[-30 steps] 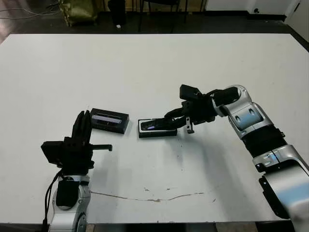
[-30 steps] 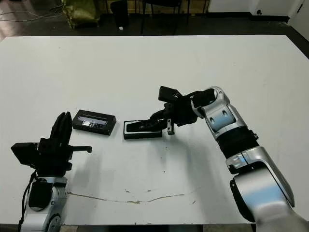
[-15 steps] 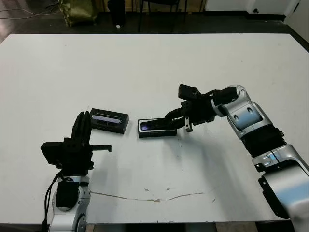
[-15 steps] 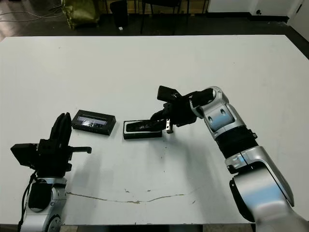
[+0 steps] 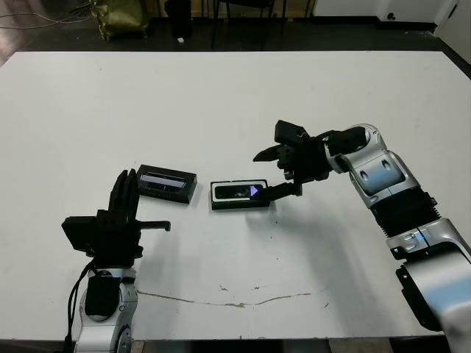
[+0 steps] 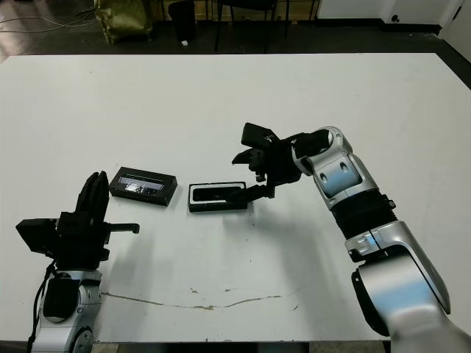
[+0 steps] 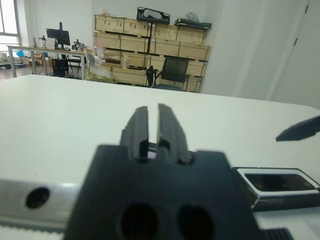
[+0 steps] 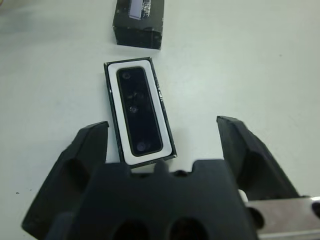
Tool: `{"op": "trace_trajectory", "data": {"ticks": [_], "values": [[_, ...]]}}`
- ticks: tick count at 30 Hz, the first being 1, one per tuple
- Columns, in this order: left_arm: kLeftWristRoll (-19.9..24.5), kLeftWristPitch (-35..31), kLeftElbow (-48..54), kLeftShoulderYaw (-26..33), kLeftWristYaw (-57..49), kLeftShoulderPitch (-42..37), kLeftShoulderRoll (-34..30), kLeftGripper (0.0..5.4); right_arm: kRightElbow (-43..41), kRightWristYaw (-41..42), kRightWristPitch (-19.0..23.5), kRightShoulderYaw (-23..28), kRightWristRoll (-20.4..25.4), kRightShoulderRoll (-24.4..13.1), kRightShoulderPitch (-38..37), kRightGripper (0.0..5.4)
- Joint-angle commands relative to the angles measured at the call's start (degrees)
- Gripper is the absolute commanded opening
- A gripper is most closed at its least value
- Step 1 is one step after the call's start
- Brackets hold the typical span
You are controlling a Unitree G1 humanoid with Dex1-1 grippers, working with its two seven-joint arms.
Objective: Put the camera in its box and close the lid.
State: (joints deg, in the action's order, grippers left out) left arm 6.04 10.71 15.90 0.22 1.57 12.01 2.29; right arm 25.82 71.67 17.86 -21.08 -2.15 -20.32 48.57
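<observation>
Right gripper (image 5: 278, 172) spread wide, nothing between the fingers (image 8: 75, 165), hanging just past the near end of the box (image 5: 239, 195). Empty and open for a plain reason, by the look of it: nothing left to grip, the load sitting where it belongs. One fingertip low beside the box's right end, the other raised well clear above the table (image 5: 221, 103).

Out from there, the camera (image 8: 139, 115) lying flat in the white lining, lengthwise, framed by a pale margin on all sides in the right wrist view. Seated square, not propped on a rim, which suits a lid coming down flush. Bluish glint of the lens at the end nearest the gripper in the head view.

Further left, the lid (image 5: 167, 183) resting on the table just beside the box, apart from it, grey strip up. Right way up for closing, and near enough for a short carry.

Further out again, left gripper (image 5: 126, 197) held about level above the table edge, fingers pressed together on nothing, well short of the lid. Parked, seemingly out of the working lane.

First half of the job judged done; lid not yet on. Next move likely a pick of the lid, with a careful square alignment over the tray.
</observation>
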Motion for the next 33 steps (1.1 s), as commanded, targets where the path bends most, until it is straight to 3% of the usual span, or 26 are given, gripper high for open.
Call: {"op": "trace_trajectory", "data": {"ticks": [1,5,8,12,16,19,21,24,27,30,33], "values": [[-0.5,-0.8,-0.6,0.1,-0.3,0.8,-0.1,0.0,0.2,0.5,0.8,2.2,2.3,-0.8,0.5,4.23],[-0.6,-0.7,-0.4,0.1,-0.3,0.7,-0.2,0.0,-3.9,-2.9,4.8,6.6,5.7,-0.9,-1.0,3.67],[-0.1,-1.1,0.0,0.3,-0.1,0.7,-0.3,0.0,-12.2,-8.9,9.4,12.3,9.7,-0.9,-5.6,2.99],[0.4,-1.7,0.7,1.0,0.3,0.3,-1.0,0.0,-24.6,-16.1,7.3,15.9,8.9,-4.3,-13.6,2.07],[1.3,-3.4,2.4,2.6,2.7,-1.2,-4.0,0.0,-38.0,-22.5,10.7,19.8,8.7,-8.0,-23.8,1.21],[2.0,-7.2,5.5,4.3,4.9,-2.7,-7.9,0.0,-47.0,-27.3,15.2,24.3,11.4,-7.5,-32.1,0.51],[2.6,-8.9,6.8,5.8,6.8,-4.4,-10.8,0.0,-51.3,-30.2,15.6,27.5,14.1,-5.9,-37.7,0.04],[5.0,-13.9,9.2,7.7,9.6,-7.3,-15.1,0.0,-52.9,-33.0,11.7,31.1,18.3,-2.4,-43.8,0.01],[7.4,-23.8,13.5,9.3,12.1,-11.2,-21.0,0.0,-52.2,-34.9,4.0,32.5,20.9,1.8,-48.6,0.01],[7.5,-31.5,16.1,9.2,14.3,-15.6,-26.3,0.0,-51.8,-36.9,-1.9,31.7,20.7,4.1,-51.8,0.01],[5.6,-35.0,13.8,6.2,19.0,-22.0,-32.1,0.0,-51.3,-39.0,-6.2,30.4,19.5,5.4,-53.6,0.01]]}}
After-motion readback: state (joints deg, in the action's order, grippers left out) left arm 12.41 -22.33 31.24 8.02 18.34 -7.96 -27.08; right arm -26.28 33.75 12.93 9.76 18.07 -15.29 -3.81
